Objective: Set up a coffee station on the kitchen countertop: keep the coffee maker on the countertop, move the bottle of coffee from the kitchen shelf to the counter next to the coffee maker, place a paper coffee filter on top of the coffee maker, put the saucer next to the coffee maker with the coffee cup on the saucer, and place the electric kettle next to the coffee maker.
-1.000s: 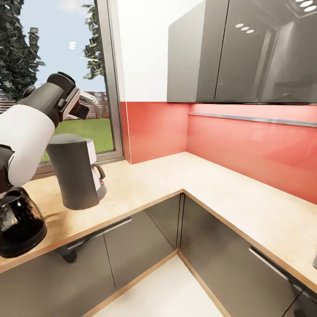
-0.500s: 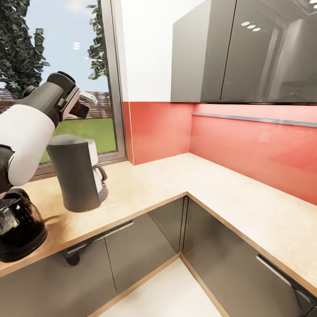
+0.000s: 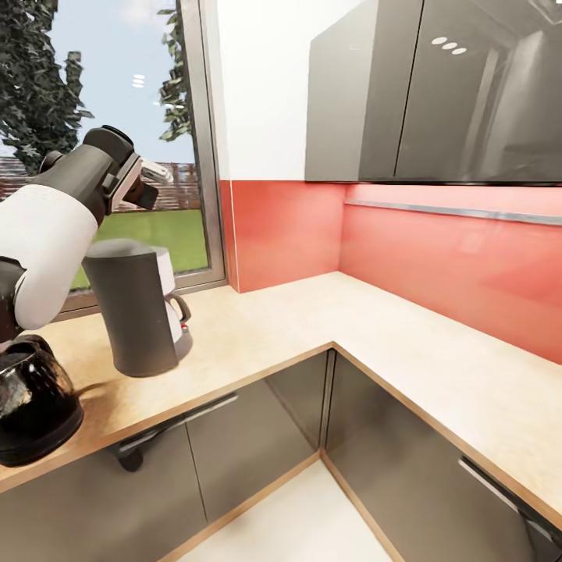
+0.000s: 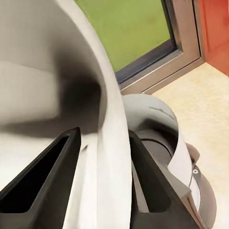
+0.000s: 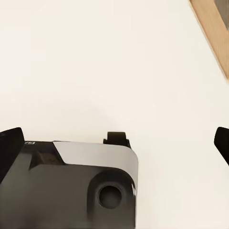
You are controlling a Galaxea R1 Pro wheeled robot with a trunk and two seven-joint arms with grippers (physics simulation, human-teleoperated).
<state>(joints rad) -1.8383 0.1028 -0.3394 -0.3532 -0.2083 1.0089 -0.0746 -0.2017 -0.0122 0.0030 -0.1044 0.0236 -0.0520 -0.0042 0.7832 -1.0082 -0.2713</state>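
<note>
The coffee maker (image 3: 139, 307) stands on the kitchen countertop (image 3: 312, 312) by the window, its pale carafe facing right. Left of it, at the counter's front edge, sits the dark glassy electric kettle (image 3: 35, 402). My left gripper (image 3: 147, 184) hangs above the coffee maker, shut on a pale curved sheet, the paper coffee filter (image 3: 158, 172). In the left wrist view the filter (image 4: 107, 157) runs between the dark fingers (image 4: 47, 183), with the coffee maker's top (image 4: 160, 138) below. My right gripper (image 5: 117, 138) is open wide over white floor.
The L-shaped worktop turns a corner along the red backsplash (image 3: 437, 257), under glossy grey wall cabinets (image 3: 421, 94). A window frame (image 3: 207, 148) rises behind the coffee maker. Dark base cabinets (image 3: 234, 445) enclose the white floor (image 3: 297, 515). My own base (image 5: 71, 186) shows below the right gripper.
The whole head view has shifted slightly, so the camera has turned a little. The left arm still holds the filter above the coffee maker.
</note>
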